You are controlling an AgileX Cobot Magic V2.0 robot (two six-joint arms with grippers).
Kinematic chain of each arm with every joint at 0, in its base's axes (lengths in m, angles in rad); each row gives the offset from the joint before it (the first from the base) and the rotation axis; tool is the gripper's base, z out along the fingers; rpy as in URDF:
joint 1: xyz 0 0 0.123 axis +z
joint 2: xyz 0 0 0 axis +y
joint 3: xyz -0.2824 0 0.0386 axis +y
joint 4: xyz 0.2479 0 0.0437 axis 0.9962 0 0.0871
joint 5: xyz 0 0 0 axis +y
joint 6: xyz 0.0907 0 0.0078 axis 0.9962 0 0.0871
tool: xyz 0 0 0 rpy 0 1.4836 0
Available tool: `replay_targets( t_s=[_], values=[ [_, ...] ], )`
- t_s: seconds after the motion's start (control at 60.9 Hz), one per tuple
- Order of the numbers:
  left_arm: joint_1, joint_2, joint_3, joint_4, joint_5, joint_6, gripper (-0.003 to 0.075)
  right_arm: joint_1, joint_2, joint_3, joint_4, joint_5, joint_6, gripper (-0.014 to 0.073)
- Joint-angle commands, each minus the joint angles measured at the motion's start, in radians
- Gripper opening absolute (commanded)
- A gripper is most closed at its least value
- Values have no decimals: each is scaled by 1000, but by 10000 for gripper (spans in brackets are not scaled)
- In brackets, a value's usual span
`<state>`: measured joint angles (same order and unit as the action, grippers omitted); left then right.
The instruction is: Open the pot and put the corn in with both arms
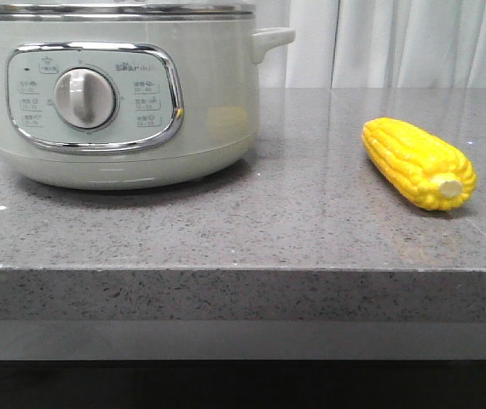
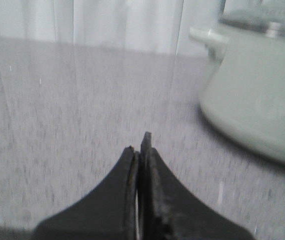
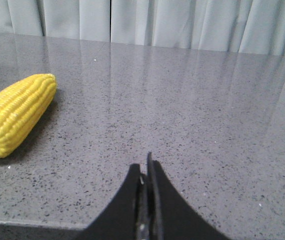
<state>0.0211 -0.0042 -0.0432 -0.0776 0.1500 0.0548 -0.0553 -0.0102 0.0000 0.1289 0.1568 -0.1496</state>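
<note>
A large round pale grey-green electric pot (image 1: 115, 94) is seen standing on the left part of a speckled grey stone surface (image 1: 294, 230), with its steel-rimmed lid (image 1: 115, 10) in place. Its chrome-framed control panel with a white dial (image 1: 85, 98) is turned toward the front camera, and one small side handle (image 1: 273, 38) projects to the right.

A bright yellow corn cob (image 1: 418, 162) is found lying flat on the same surface, well apart from the pot, on the right side. Its long axis is set diagonally: the pale stub end (image 1: 449, 186) is pointed toward the front edge and to the right, while the tapered tip is directed back and to the left, toward the pot. A faint yellow reflection of it is shown on the pot's wall.

Neither arm is visible in the front view. In the left wrist view, the black left gripper (image 2: 141, 145) is shown with its fingers pressed together, holding nothing, above bare surface with the pot nearby. In the right wrist view, the black right gripper (image 3: 145, 165) is likewise pressed together and empty, with the corn cob (image 3: 17, 112) lying near, untouched.

Pale curtains (image 1: 396, 43) are hung behind the surface.
</note>
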Motion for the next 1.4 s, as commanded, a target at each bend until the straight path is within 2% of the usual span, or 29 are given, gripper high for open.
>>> replay_targets(
  t_s=[0.0,0.148,0.312,0.444,0.559,0.608,0.674,0.707,0.789,0.855,0.904,0.953,1.101,1.2,1.38],
  values=[
    [-1,8,-121,13,-99,-10,-18,-2,-4,-109,-7,-29,0,-68],
    [-1,155,-309,29,-7,-10,-18,-2,91,-282,-7,61,0,-66],
    [-1,368,-486,28,41,-10,-18,-2,277,-457,-7,62,0,-66],
    [-1,475,-562,28,41,-10,-18,-2,393,-552,-7,69,0,-66],
    [-1,506,-570,25,32,-10,-17,-2,434,-563,-7,59,0,-64],
    [-1,506,-570,25,40,-10,-4,-2,434,-563,-7,64,0,-37],
    [-1,506,-570,27,40,-10,62,-2,434,-563,-7,65,0,59],
    [-1,506,-570,27,40,-10,119,-2,434,-563,-7,65,0,132],
    [-1,506,-568,32,40,-10,316,-2,434,-563,-7,66,0,339],
    [-1,508,-566,32,39,-10,502,-2,434,-561,-7,67,0,483],
    [-1,511,-559,32,31,-10,606,-2,434,-561,-7,67,0,545],
    [-1,517,-550,30,15,-10,651,-2,434,-561,-7,67,0,576],
    [-1,553,-564,-33,36,-10,653,-2,434,-561,-7,67,0,582],
    [-1,611,-631,-33,135,8,653,-2,434,-561,-7,67,0,582],
    [-35,797,-858,-40,350,70,653,-2,434,-561,-7,67,0,582]
  ],
)
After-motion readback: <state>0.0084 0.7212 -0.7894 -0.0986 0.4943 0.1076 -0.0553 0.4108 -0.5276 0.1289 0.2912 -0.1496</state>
